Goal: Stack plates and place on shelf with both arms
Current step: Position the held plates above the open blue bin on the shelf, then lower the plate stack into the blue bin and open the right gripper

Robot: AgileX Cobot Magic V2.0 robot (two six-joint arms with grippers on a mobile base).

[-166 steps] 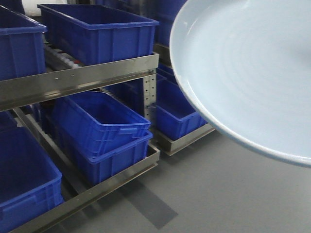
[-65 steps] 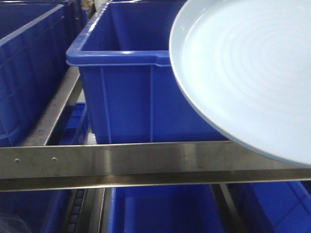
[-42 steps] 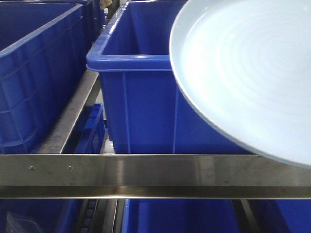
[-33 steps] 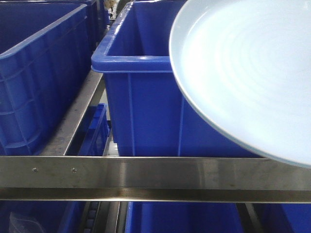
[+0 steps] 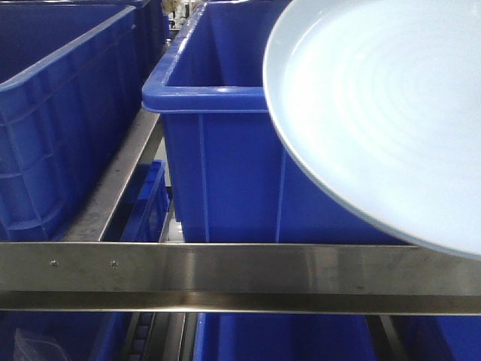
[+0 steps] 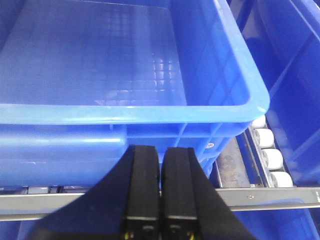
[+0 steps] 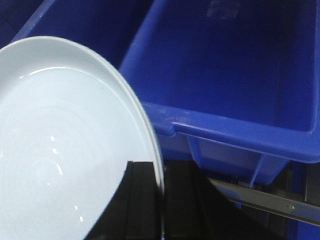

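Observation:
A large pale bluish-white plate [image 5: 376,113] fills the upper right of the front view, tilted, in front of a blue bin [image 5: 225,173]. In the right wrist view the plate [image 7: 65,150] stands on edge, and my right gripper [image 7: 161,170] is shut on its rim, one black finger on each side. I cannot tell whether a second plate lies stacked against it. My left gripper [image 6: 160,150] is shut with nothing between its fingers, hovering just before the front wall of an empty blue bin [image 6: 125,112].
A steel shelf rail [image 5: 225,267] runs across the front view below the bins. Another blue bin [image 5: 60,113] sits to the left, and more bins lie on the level beneath. White rollers [image 6: 270,155] line the shelf track right of the left gripper. A deep blue bin [image 7: 240,75] lies beyond the plate.
The view has closed in on the shelf from a wider look at the rack and floor. The bins slid rightward in view. The plate kept its place, and the last half second shows almost no motion.

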